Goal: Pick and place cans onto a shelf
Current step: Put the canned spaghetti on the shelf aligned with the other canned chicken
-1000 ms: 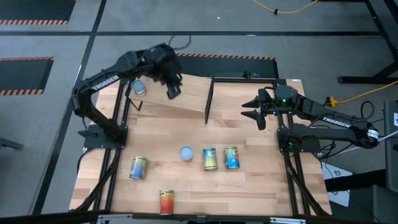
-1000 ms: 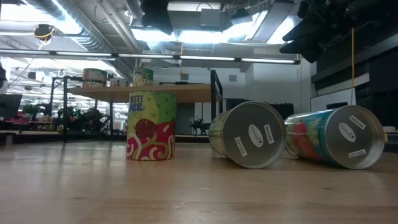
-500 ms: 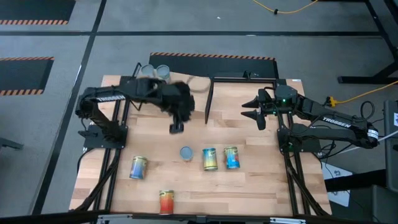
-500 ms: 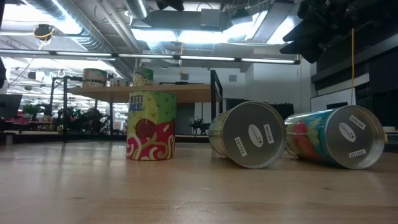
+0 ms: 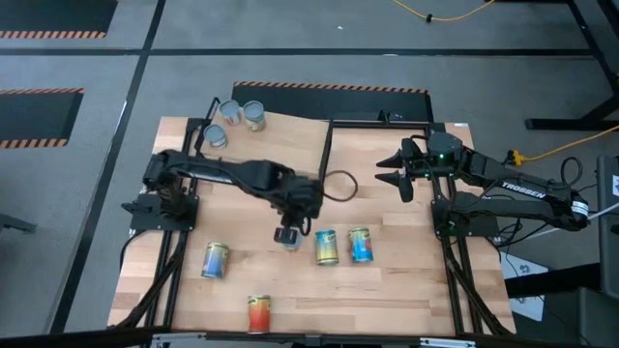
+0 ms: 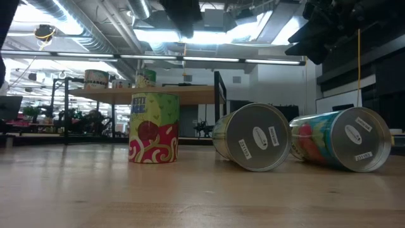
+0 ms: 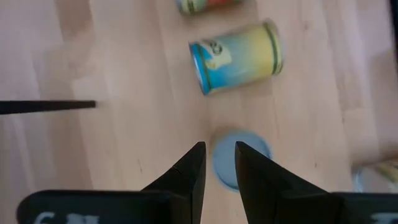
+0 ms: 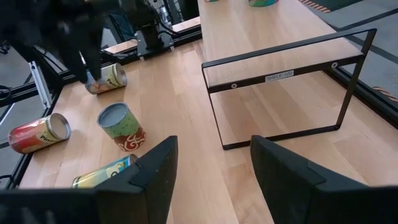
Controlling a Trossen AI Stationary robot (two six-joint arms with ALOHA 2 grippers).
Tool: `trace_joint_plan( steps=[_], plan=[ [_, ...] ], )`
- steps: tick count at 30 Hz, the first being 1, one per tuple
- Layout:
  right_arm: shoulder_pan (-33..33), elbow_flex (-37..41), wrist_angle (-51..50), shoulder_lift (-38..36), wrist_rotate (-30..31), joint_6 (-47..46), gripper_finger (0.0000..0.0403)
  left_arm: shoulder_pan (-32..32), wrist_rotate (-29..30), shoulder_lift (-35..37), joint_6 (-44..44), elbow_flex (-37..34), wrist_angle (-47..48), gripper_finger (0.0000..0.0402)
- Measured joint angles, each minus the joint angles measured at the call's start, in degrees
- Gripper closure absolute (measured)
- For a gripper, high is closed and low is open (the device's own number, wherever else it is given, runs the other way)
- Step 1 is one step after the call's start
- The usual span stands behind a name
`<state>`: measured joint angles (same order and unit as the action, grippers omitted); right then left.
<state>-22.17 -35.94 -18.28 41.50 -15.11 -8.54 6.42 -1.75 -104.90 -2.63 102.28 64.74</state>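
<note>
Cans [image 5: 241, 116] sit three on the shelf [image 5: 290, 145] — left gripper [image 5: 287, 235] has swung back, fingers parted and empty, just above the upright can [image 7: 239, 163].

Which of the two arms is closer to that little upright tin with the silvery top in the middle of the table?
The left. Its gripper hangs right over the upright silvery-topped tin, fingers apart. The right gripper waits off beside the tilted plywood shelf.

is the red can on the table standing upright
No, the red can lies on its side near the table's front edge, as the high view shows.
</note>
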Motion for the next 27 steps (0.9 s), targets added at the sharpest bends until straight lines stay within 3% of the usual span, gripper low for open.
trace_joint_plan(
  steps=[10,27],
  plan=[
    [0.0,0.0,-0.2,0.0,0.0,0.0,0.0196,0.4,5.3,-6.7,-1.7,0.0,4.1,0.0322],
    [0.0,0.0,-0.8,0.0,0.0,0.0,0.0196,1.7,3.5,-10.2,-3.1,0.0,4.7,0.0322]
  ],
)
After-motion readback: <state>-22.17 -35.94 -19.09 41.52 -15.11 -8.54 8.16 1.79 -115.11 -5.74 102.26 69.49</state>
